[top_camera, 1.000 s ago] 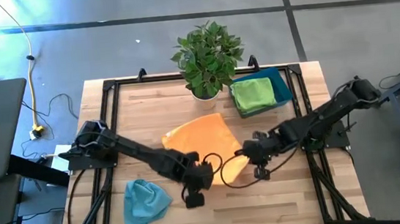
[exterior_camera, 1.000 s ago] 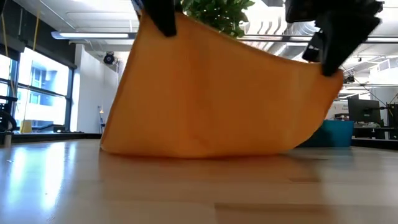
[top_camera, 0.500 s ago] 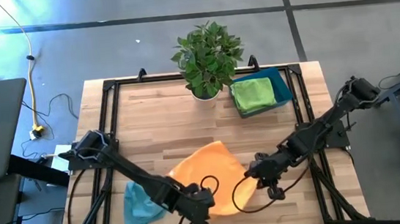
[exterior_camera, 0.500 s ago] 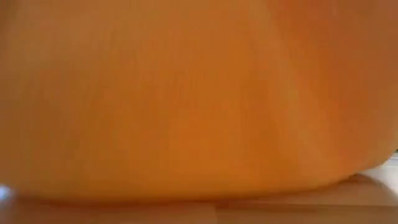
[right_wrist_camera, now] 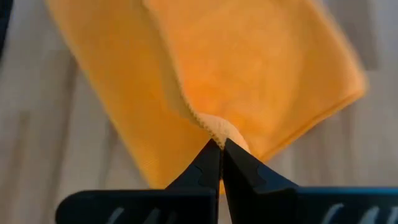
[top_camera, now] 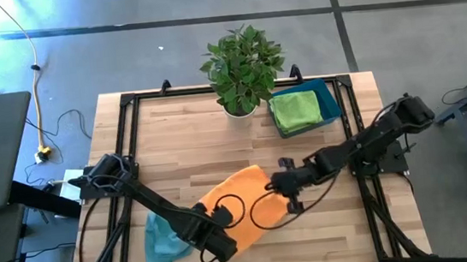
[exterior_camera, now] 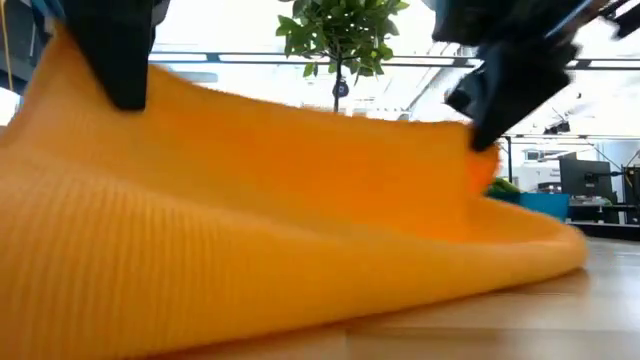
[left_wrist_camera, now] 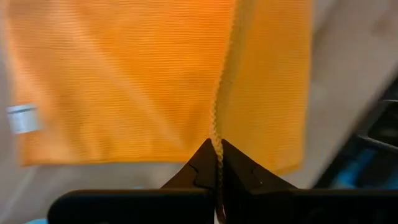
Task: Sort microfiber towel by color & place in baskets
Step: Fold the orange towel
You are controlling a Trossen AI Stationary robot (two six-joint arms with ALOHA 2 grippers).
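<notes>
Orange towel (top_camera: 236, 201) lies partly on the wooden table (top_camera: 183, 140), near its front middle, lifted at two edges. Left end effector (left_wrist_camera: 216, 163) pinches one hem of the orange towel, fingers pressed together on the fabric; in the high view it sits at the towel's front-left edge (top_camera: 221, 248). Right end effector (right_wrist_camera: 219, 151) pinches another edge of the same towel, fingers likewise pressed together on a raised fold; from above it is at the towel's right side (top_camera: 289, 186). In the low view the cloth (exterior_camera: 280, 240) stretches between the two end effectors, sagging in the middle, its lower edge resting on the table. A small white label (left_wrist_camera: 23, 118) shows at one edge of the towel in the left wrist view. Light blue towel (top_camera: 165, 238) lies crumpled at the front-left of the table, just beside the left arm. Teal-blue basket (top_camera: 330, 98) stands at the back-right corner with a folded green towel (top_camera: 294, 110) in it. A potted plant (top_camera: 242, 66) stands just beside the basket, at back centre.
</notes>
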